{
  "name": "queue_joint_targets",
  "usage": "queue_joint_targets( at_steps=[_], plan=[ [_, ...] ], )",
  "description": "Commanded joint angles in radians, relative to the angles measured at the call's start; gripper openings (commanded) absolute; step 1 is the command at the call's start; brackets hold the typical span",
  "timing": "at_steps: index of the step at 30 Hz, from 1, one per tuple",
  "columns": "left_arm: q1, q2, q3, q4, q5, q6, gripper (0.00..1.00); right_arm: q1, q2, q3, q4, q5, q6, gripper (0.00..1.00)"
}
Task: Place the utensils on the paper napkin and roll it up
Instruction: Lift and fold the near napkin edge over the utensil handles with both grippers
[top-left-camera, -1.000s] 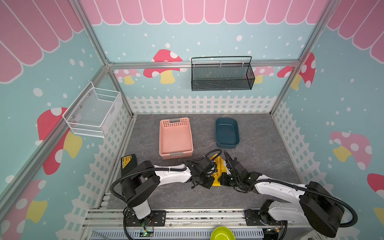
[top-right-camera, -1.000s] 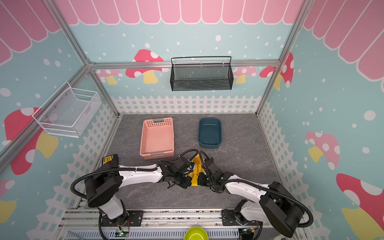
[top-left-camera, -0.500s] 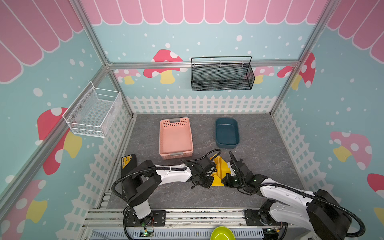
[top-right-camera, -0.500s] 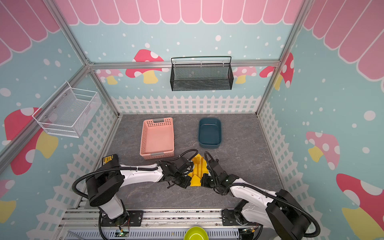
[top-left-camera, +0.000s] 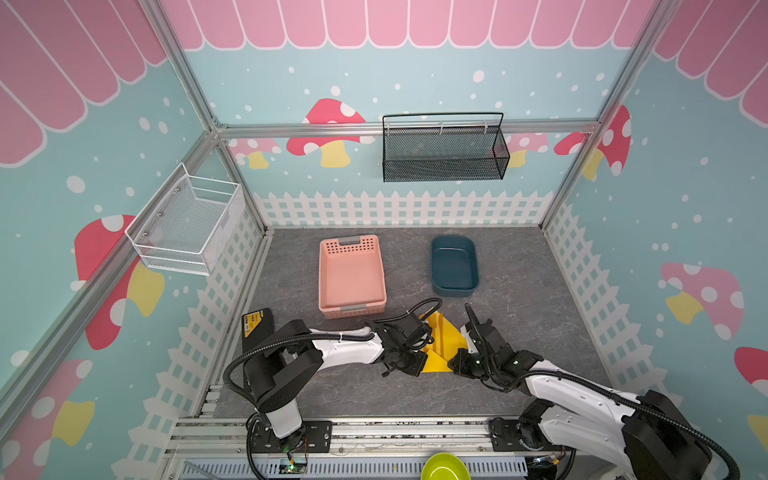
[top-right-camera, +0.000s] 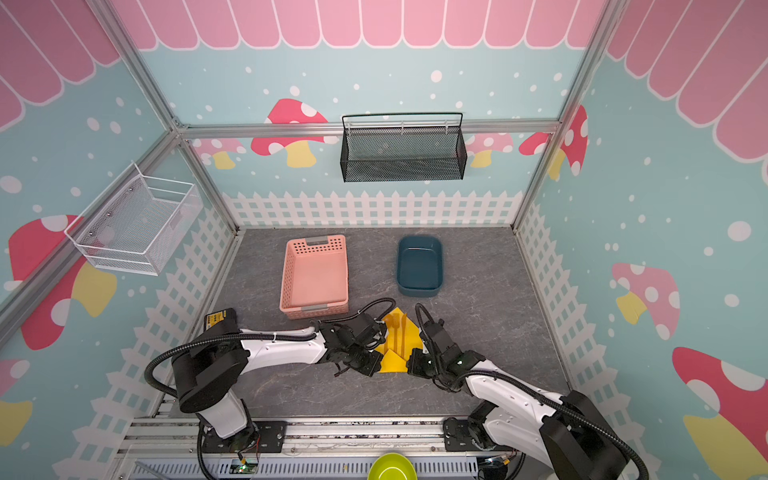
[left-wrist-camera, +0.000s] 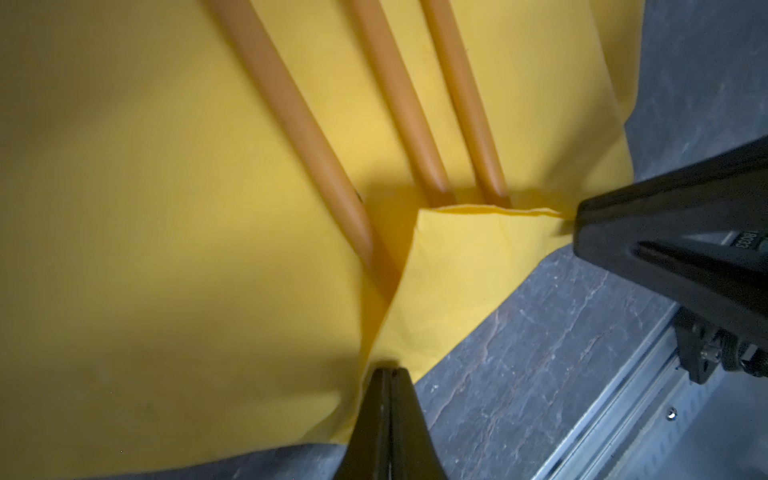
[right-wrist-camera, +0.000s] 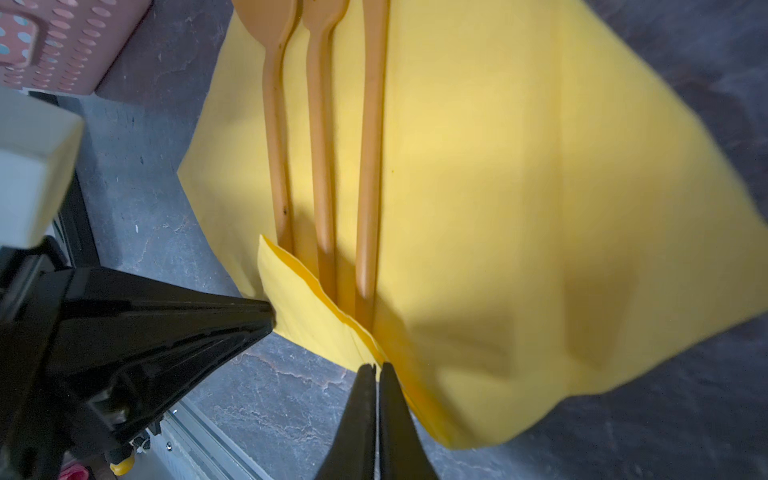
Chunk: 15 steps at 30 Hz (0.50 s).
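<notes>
In both top views, a grey marbled worktop (top-left-camera: 519, 282) sits inside teal walls printed with mushrooms and a white picket fence. A black mesh basket (top-left-camera: 442, 153) hangs on the back wall and a white wire basket (top-left-camera: 187, 226) on the left wall. A pink basket (top-left-camera: 351, 245) and a blue tub (top-left-camera: 453, 266) stand mid-worktop. Near the front edge, between the arms, lies the yellow napkin (top-left-camera: 446, 336), one corner pointing back. Three orange utensils (right-wrist-camera: 320, 145) lie on it side by side, handles forward. Its front corner is folded up against the handle ends. The left jaws and right jaws are clenched, each pinching one end of that fold.
</notes>
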<state>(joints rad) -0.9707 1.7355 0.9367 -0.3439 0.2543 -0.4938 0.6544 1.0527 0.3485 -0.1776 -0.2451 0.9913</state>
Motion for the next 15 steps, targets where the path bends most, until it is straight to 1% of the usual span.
queue_joint_targets(
  at_steps=[1, 8, 15],
  plan=[
    [0.004, 0.015, 0.021, -0.019, -0.016, -0.014, 0.07, -0.006, 0.015, -0.014, -0.011, -0.013, -0.019, 0.08],
    [0.005, 0.016, 0.022, -0.021, -0.016, -0.014, 0.07, -0.009, 0.049, -0.008, 0.024, -0.029, -0.026, 0.08],
    [0.005, 0.018, 0.025, -0.029, -0.017, -0.014, 0.06, -0.018, 0.085, -0.024, 0.006, -0.002, 0.001, 0.07]
  ],
)
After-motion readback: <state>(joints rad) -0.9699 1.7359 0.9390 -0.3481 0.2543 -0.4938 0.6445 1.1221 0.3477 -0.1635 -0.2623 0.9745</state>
